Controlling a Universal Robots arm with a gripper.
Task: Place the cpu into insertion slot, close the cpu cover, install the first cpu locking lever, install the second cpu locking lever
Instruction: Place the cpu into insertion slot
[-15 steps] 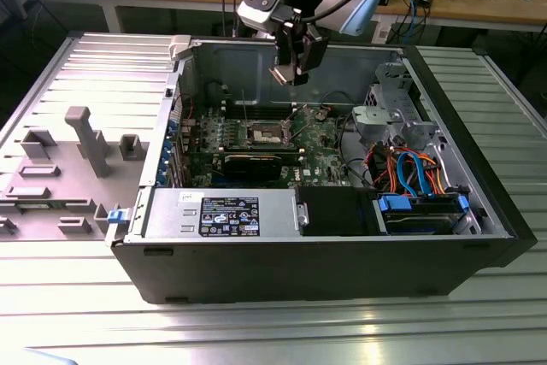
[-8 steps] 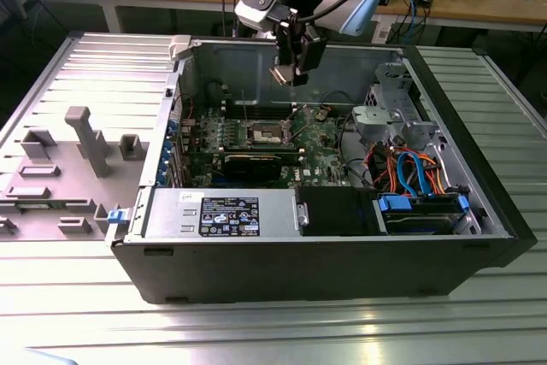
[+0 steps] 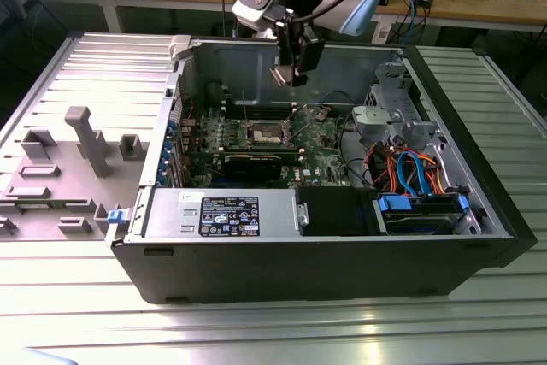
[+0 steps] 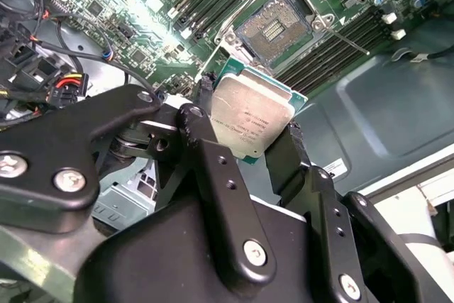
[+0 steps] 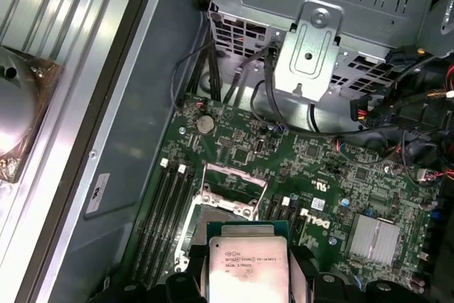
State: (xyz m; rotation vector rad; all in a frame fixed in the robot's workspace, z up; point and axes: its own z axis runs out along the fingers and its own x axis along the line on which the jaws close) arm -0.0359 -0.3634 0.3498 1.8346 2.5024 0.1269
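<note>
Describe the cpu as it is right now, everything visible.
The cpu is a thin square chip with a silvery-grey metal top bearing small dark print, and a green board edge shows round the lid. The gripper is shut on it, with black fingers pressing two opposite edges. It hangs in the air inside the open computer case, above the green motherboard. It is clear of the insertion slot, whose dark pin field lies bare. Nothing else touches it.

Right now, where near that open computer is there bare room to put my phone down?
The ribbed metal table in front of the computer case is bare, and so is its strip on the exterior view's right. A grey moulded tray takes the exterior view's left. Inside is crowded: cables, circuit board, and the gripper holding the cpu.
</note>
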